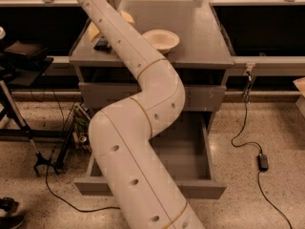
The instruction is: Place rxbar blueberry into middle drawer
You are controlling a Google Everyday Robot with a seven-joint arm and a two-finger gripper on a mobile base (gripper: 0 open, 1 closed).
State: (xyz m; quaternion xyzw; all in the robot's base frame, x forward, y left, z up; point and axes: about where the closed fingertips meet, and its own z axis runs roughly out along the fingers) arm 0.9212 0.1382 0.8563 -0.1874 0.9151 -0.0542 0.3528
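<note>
The rxbar blueberry [102, 44], a small dark wrapper, lies on the grey cabinet top [200, 37] at its left side, right beside my arm. The middle drawer [190, 149] is pulled out wide open below the closed upper drawer front [202, 97]; the part of its inside that shows holds nothing. My white arm [143, 128] rises from the bottom, crosses the open drawer and the cabinet's left half, and leaves the frame at the top left. My gripper is over the cabinet top's left side, partly hidden behind the arm.
A pale bowl [161, 39] stands mid-top on the cabinet. My gripper's yellow fingers are at the cabinet's left, partly behind the arm. A black cable with an adapter [262, 161] runs on the floor at right. A tripod stand [19, 123] is at left.
</note>
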